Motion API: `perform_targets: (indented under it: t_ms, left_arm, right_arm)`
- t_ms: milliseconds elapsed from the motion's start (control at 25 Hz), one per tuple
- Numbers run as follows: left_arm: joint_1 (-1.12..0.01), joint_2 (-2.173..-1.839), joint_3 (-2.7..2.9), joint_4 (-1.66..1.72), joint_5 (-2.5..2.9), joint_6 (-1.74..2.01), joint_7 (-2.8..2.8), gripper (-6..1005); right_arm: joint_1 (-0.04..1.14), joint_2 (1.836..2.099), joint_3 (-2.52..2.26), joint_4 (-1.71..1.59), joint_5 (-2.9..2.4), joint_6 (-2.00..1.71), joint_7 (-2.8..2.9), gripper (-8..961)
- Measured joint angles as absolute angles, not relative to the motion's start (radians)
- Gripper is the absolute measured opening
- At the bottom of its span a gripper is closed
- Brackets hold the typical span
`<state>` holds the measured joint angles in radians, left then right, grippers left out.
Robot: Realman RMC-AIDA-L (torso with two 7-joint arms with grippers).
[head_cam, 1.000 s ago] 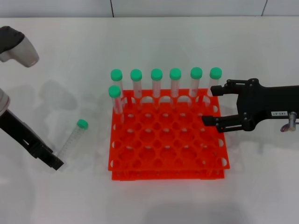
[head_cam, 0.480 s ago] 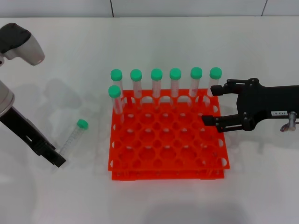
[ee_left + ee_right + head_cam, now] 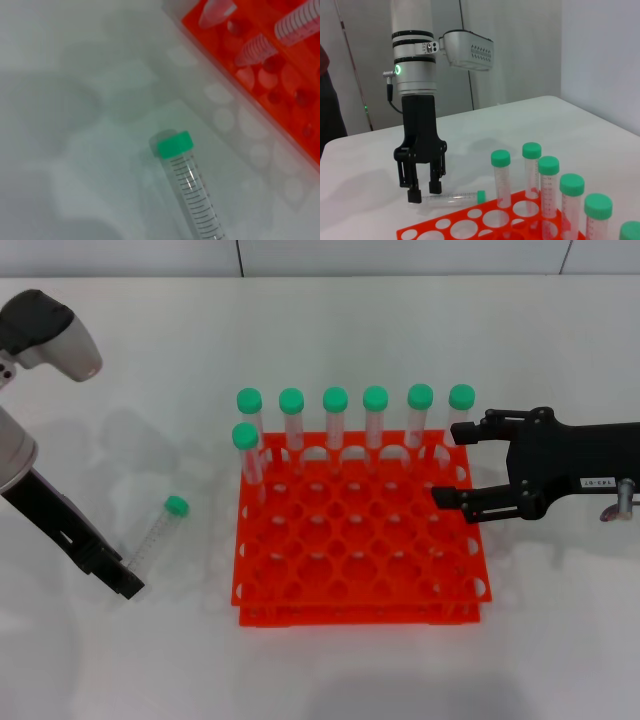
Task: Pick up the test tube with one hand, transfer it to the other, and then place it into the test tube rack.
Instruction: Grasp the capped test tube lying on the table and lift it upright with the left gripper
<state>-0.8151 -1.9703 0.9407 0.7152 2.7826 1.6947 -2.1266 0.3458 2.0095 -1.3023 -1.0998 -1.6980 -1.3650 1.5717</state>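
A white bench (image 3: 330, 330) is carrying everything here. At its middle sits a bright orange-red test tube rack (image 3: 360, 540), a square grid of round holes, with seven green-capped tubes (image 3: 375, 425) standing upright along its far edge and far left corner.

To the left of the rack, apart from it, the one loose test tube (image 3: 155, 535) is lying flat on the bench, its green cap pointing away from the robot.

Over the last second the left arm has been edging along the tube's near end, so that the left claw (image 3: 120, 583) is now hanging right at the tube's bottom tip. This looks like the final lining-up before the pick, so the task is only beginning: no lift, handover or placement has been done.

In the right wrist view, the left claw (image 3: 424, 192) is standing upright with its two fingers apart, straddling the tube's end and just above the bench; it is not yet gripping anything.

The right claw (image 3: 446, 465) is waiting over the rack's right edge, fingers spread wide, holding nothing.
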Motion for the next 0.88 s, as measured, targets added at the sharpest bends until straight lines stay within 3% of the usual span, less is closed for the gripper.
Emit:
perform_targets:
  t_ms: [240,880]
  left_arm:
    - [-0.816,-1.971,0.946,0.707,2.783,1.693,-2.128,546]
    - [-0.816,-1.971,0.955,0.706,2.786,1.688,-2.146,423]
  right_arm:
    - [0.346,2.009,-1.302,-1.1,-1.698,-1.367,1.567,828]
    - [0.347,2.009,-1.302,-1.101,-1.697,-1.37,1.563,825]
